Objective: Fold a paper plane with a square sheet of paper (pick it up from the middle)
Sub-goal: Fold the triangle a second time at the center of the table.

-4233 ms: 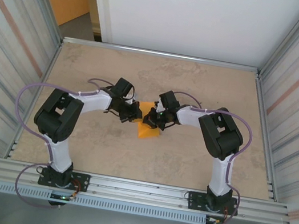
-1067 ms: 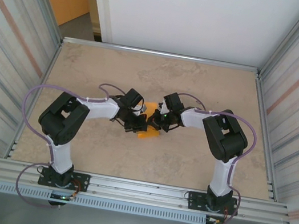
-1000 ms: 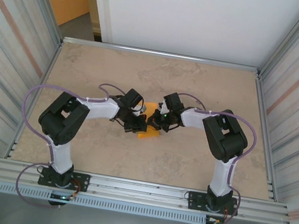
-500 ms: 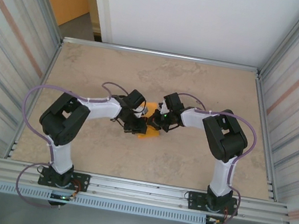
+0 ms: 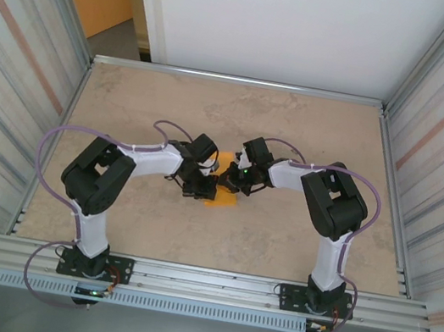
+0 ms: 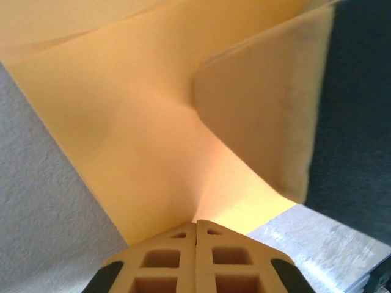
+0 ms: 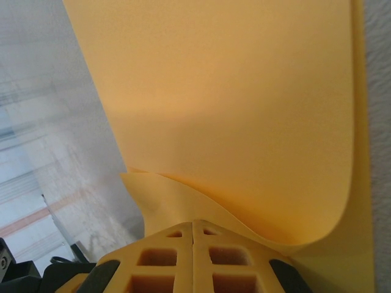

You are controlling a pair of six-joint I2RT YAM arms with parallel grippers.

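Now, mid-fold, my left pincer point(image 6: 195, 227) and right pincer point(image 7: 193, 226) each clamp the square sheet of paper point(image 5: 219, 197) in the middle of the worktop point(image 5: 275, 253); next, I judge, its raised flap needs laying flat and creasing.

Lab cell: corrugated walls point(image 5: 14, 78), railed table point(image 5: 297, 128)

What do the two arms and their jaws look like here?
The left arm and right arm have bulky black joint housings, white links and black bases. A lilac cable loops along each. A green light glows near the right wrist. In the wrist views the jaws look orange, moulded with square recesses.
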